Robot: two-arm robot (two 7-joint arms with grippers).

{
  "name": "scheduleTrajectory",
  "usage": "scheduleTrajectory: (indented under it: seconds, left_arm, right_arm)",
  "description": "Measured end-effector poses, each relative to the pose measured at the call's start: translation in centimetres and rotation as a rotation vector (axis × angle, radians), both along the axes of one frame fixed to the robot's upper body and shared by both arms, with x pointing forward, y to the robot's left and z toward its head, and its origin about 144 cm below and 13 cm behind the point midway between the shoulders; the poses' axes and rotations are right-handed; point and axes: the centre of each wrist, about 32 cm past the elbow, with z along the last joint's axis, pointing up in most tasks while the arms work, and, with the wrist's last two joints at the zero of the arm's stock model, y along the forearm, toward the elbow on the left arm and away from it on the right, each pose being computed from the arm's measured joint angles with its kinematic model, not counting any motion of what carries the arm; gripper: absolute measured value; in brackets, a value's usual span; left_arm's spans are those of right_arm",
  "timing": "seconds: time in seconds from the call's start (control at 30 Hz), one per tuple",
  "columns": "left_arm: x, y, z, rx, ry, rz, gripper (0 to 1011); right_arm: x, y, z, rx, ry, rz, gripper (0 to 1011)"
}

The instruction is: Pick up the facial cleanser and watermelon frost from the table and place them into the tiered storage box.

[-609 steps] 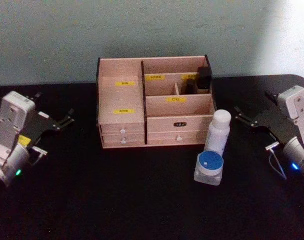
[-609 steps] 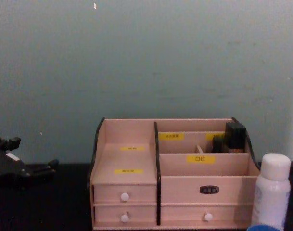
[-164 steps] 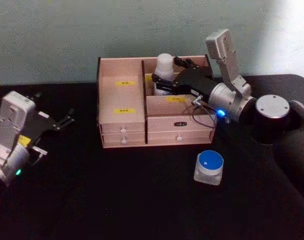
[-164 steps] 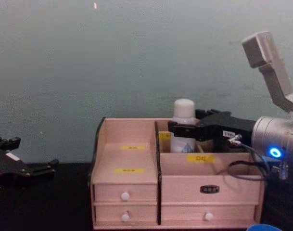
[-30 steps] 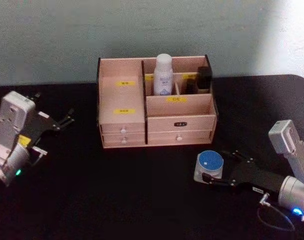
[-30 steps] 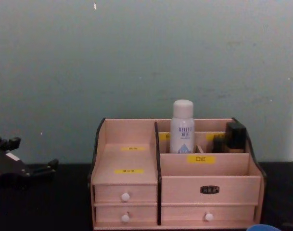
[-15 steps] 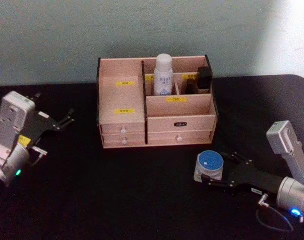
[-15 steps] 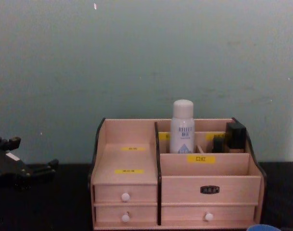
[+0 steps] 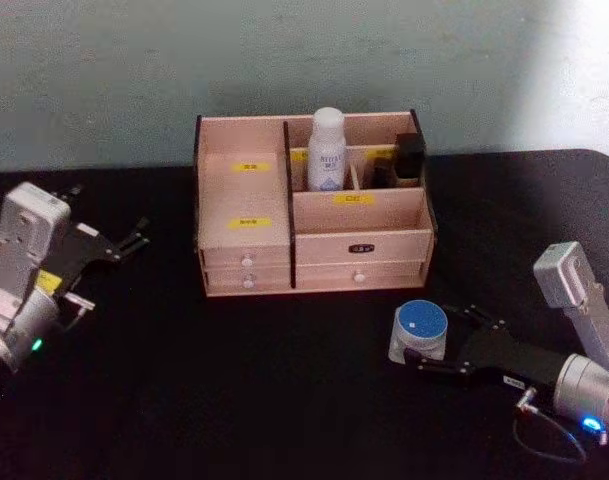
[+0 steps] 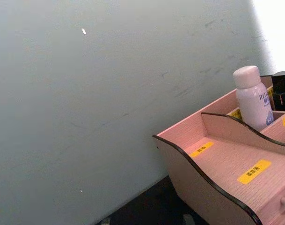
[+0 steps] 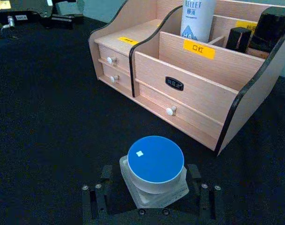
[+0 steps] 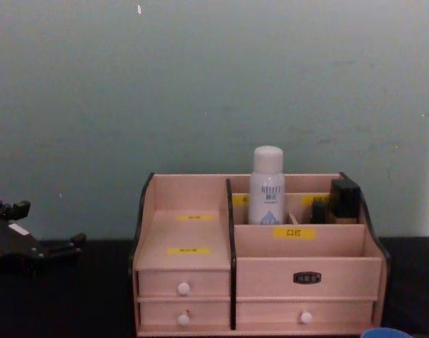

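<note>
- Your right gripper (image 9: 442,340) sits low at the near right of the black desk (image 9: 284,400). Its fingers (image 11: 105,180) are spread wide, one on each side of the watermelon frost (image 9: 421,326), a small clear squarish jar with a round blue lid.
- The fingers don't touch the jar. The jar stands flat on the desk.
- The jar is in front of the box's right-hand drawers, near them but apart.
- Your left gripper (image 9: 106,215) is parked at the far left of the desk, well apart from everything. Its fingers are spread and hold nothing.
- The tiered storage box (image 9: 246,240), a light wooden organiser with dark edges, yellow labels and white-knobbed drawers, stands mid-desk toward the back.
- The facial cleanser (image 9: 327,150), a white round-capped bottle with pale blue print, stands upright in the rear left compartment of the box's right half.
- Some dark blocky containers (image 9: 409,155) sit in the rear right compartment, beside the bottle's compartment.
- A pale grey-green wall (image 12: 200,84) is behind the box.
</note>
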Motion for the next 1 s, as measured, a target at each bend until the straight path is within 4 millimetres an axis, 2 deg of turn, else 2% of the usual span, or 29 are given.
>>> scheduleTrajectory:
  seconds: [1.0]
  left_arm:
    - [0.0,0.0,0.0,0.0,0.0,0.0,1001]
  right_arm:
    - [0.15,-0.15,-0.01,0.013,-0.008,0.002,1000]
